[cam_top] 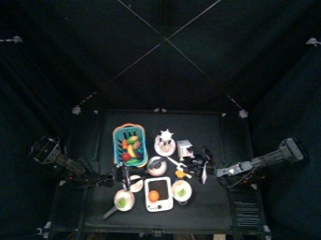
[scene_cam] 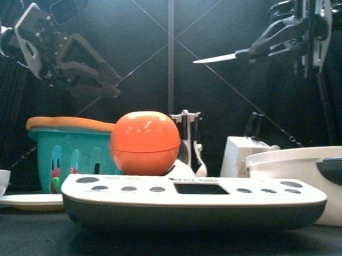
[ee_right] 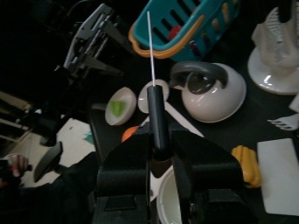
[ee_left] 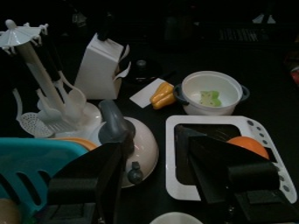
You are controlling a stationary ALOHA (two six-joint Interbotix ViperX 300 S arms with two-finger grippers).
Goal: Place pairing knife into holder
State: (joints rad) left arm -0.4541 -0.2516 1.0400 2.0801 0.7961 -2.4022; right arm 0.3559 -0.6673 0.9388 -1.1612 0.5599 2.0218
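Paring knife aloft, holder still waiting

Nearest, a white toy cooktop (scene_cam: pixel 194 200) carries an orange egg-shaped item (scene_cam: pixel 144 142); behind, at left, a teal oval basket (scene_cam: pixel 67 150) holds colourful pieces. The pale grey-white boxy knife holder (ee_left: pixel 101 63) stands farther right on the tabletop. High above, the right gripper (ee_right: pixel 152 162), jaws part-closed, grips the black-handled paring knife (scene_cam: pixel 222 58); the left gripper (ee_left: pixel 152 171) hangs wide open, empty.

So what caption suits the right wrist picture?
Right gripper holding the paring knife blade-out above a cluttered table.
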